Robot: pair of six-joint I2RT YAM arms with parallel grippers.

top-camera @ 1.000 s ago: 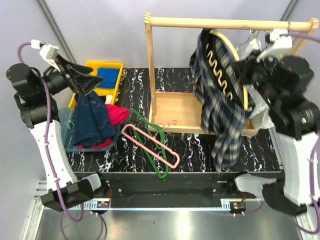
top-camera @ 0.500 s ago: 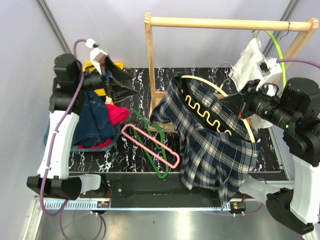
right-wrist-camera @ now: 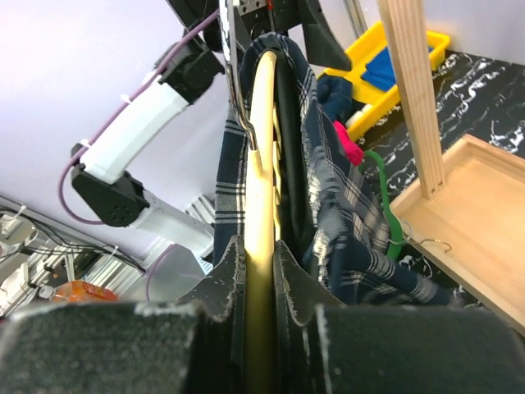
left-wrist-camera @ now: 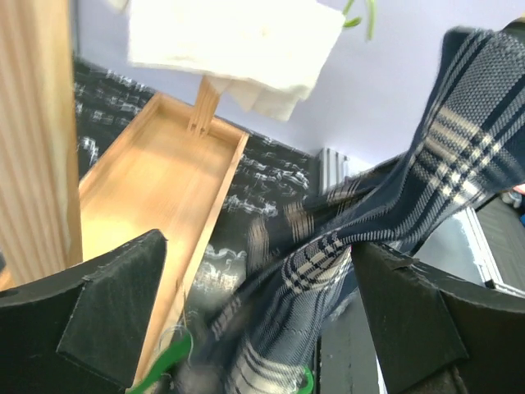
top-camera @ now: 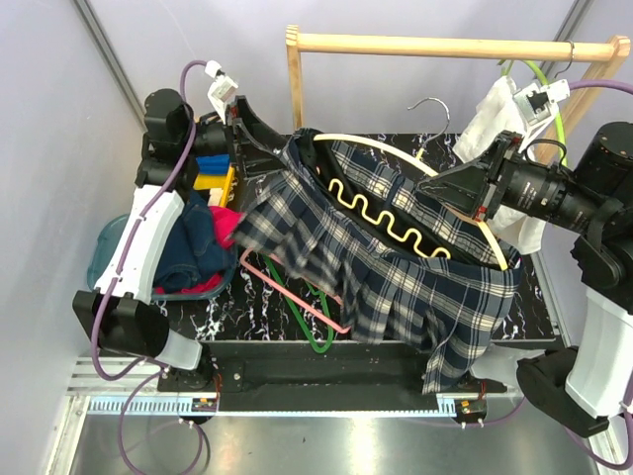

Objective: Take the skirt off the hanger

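The hanger (right-wrist-camera: 261, 205) is clamped by the right jaws; the skirt (top-camera: 396, 287), seemingly between wide-spread left jaws, could be missed.

Your left arm (top-camera: 138, 237) reaches up and inward, left gripper (top-camera: 262, 139) spread wide. Your right arm (top-camera: 605, 341) stretches leftward, right gripper (top-camera: 445, 188) pinched narrow on the hanger (right-wrist-camera: 261, 164) rim.

From my end, the black marble table (top-camera: 213, 315) held the wooden rack (top-camera: 294, 89), a yellow tray (top-camera: 230, 186), a teal tub (top-camera: 101, 257) of clothes, plus a green hanger (top-camera: 307, 332) and pink hanger (top-camera: 295, 299) lying together up front.
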